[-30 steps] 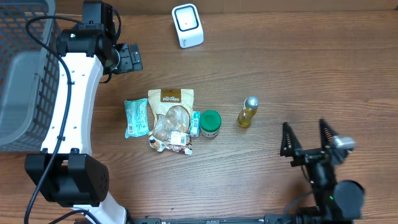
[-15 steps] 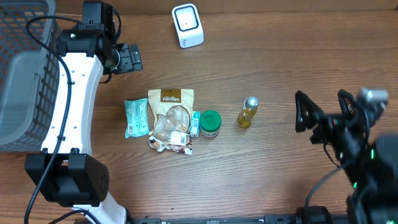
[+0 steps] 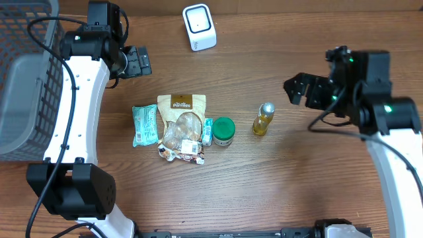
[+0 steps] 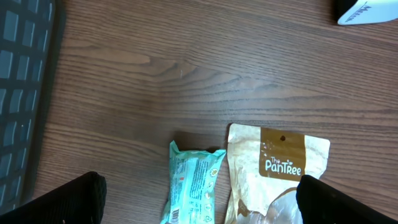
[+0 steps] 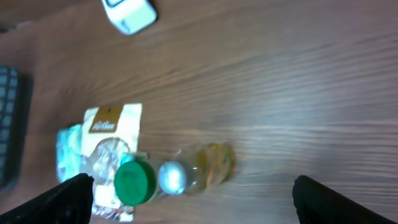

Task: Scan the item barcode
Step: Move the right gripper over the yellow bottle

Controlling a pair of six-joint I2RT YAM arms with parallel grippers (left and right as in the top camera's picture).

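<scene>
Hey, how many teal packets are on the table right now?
2. A larger packet lies left of the pouch; a smaller one sits between the pouch and the green-lidded jar. Others may hide under the pouch.

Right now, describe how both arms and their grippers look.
Both arms have white link shells joined by black joint housings. The left arm has a black cable running along its side. The right arm shows small green lights on its black wrist section. The left gripper and right gripper are black, each with two slim fingers.
</scene>
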